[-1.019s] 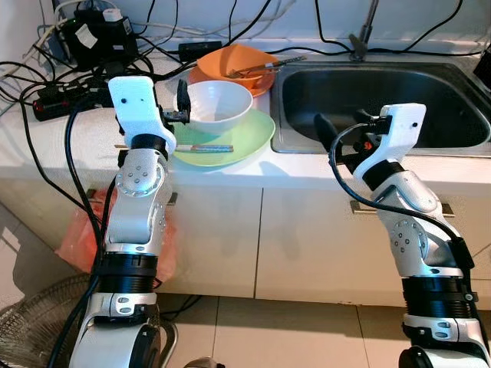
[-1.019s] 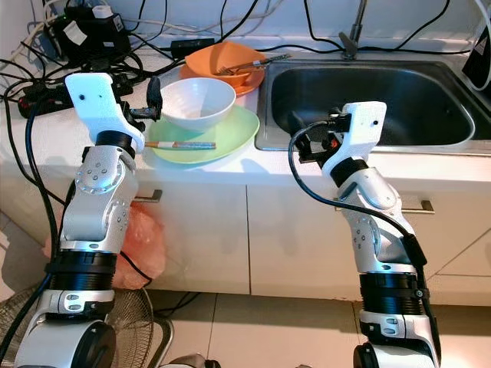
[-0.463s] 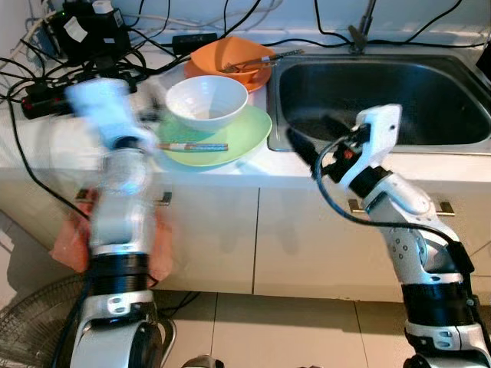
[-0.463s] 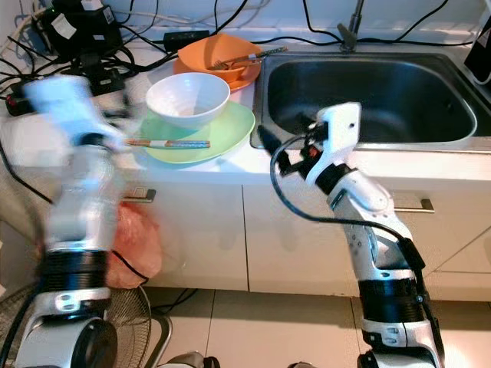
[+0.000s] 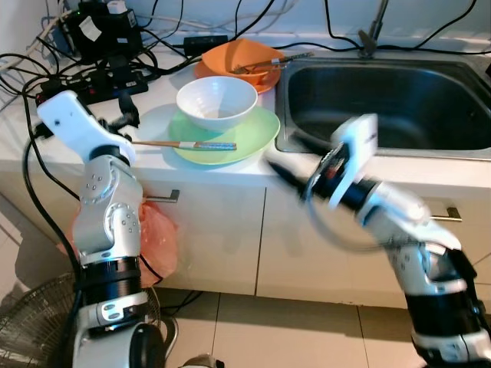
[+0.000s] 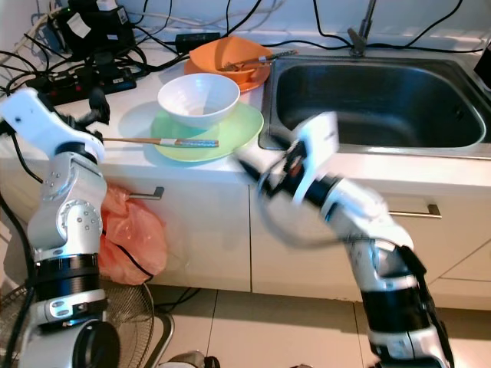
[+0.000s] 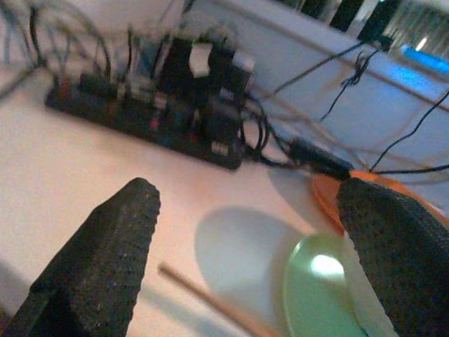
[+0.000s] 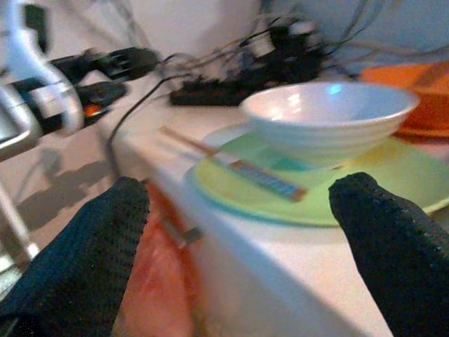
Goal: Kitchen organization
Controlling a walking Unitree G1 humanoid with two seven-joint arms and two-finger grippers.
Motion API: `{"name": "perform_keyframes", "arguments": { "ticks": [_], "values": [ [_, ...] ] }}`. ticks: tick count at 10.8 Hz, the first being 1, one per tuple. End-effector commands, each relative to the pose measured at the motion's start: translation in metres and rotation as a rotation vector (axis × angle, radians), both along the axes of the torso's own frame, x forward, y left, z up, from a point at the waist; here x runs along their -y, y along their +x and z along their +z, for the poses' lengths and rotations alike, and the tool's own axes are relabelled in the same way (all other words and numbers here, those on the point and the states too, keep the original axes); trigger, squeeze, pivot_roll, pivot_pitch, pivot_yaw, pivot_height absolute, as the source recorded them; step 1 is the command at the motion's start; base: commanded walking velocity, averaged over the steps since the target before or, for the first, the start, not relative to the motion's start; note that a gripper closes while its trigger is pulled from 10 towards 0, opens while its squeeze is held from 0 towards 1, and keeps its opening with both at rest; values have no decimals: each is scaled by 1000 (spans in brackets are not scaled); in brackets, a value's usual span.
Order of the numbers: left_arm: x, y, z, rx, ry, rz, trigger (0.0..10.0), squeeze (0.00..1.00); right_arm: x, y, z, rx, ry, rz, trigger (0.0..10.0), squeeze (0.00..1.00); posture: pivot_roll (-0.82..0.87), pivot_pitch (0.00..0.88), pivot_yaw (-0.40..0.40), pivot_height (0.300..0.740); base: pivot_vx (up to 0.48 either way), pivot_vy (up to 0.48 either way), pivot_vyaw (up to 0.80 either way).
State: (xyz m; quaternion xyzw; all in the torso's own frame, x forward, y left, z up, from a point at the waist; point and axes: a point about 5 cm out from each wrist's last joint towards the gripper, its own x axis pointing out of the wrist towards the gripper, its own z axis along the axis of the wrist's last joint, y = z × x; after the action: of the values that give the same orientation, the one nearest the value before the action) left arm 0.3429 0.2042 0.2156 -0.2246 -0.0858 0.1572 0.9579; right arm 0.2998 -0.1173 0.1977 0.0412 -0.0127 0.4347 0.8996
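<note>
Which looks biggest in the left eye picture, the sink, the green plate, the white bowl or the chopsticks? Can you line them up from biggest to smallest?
1. The sink, by far the biggest.
2. The green plate.
3. The white bowl, sitting on that plate.
4. The chopsticks, long but very thin, so they cover the least.
</note>
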Motion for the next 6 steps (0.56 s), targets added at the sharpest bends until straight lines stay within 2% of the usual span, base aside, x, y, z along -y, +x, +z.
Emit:
{"name": "perform_keyframes", "arguments": {
  "ticks": [1, 3, 4, 6],
  "values": [
    [-2, -1, 2, -8, -38, 11, 10000, 0, -2, -4, 0, -2, -8, 32, 10000, 878, 53, 26, 55, 740, 0, 0, 0],
    [4, 1, -4, -38, -81, -25, 10000, 0, -2, -6, -4, -13, -31, 38, 10000, 808, 50, 26, 58, 740, 0, 0, 0],
    [10, 2, -6, -53, -130, -53, 10000, 0, 0, -7, -5, -15, -45, 28, 10000, 780, 49, 28, 60, 740, 0, 0, 0],
    [13, 4, -6, -70, -193, -64, 10000, 0, 0, -7, -5, -10, -53, 26, 10000, 780, 50, 28, 60, 740, 0, 0, 0]
  ]
}}
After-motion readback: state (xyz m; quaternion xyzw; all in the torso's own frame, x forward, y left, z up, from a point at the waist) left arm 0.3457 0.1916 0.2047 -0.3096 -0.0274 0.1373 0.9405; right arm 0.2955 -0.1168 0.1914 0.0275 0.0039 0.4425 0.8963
